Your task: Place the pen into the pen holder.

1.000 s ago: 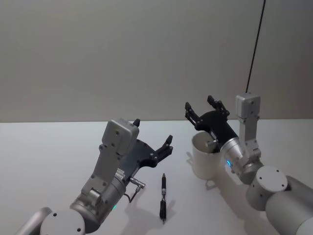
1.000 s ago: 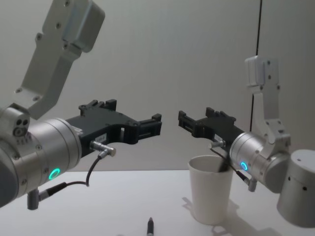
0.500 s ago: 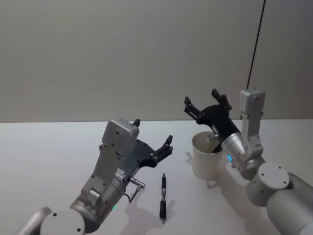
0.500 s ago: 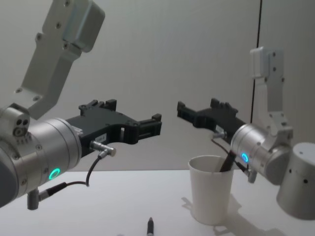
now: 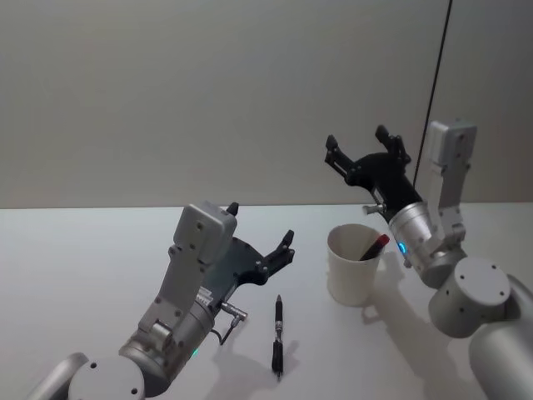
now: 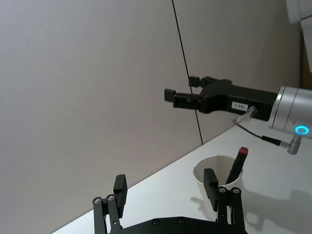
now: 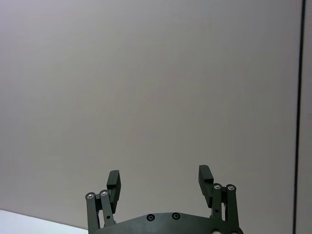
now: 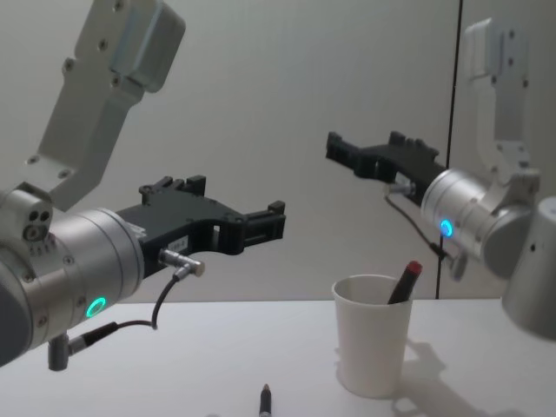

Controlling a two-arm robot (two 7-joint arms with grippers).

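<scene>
While the red-capped pen leans inside the pen holder, my right gripper hangs empty above it, fingers spread wide.
From my console, the holder stands upright on the pale table, and the pen's red end pokes over the rolled rim on the side toward the right arm. The right gripper touches neither the holder nor the pen. My left gripper hovers over the table with its jaws released, holding nothing. A second black pen lies flat on the table, just beside the left gripper and apart from the holder.
</scene>
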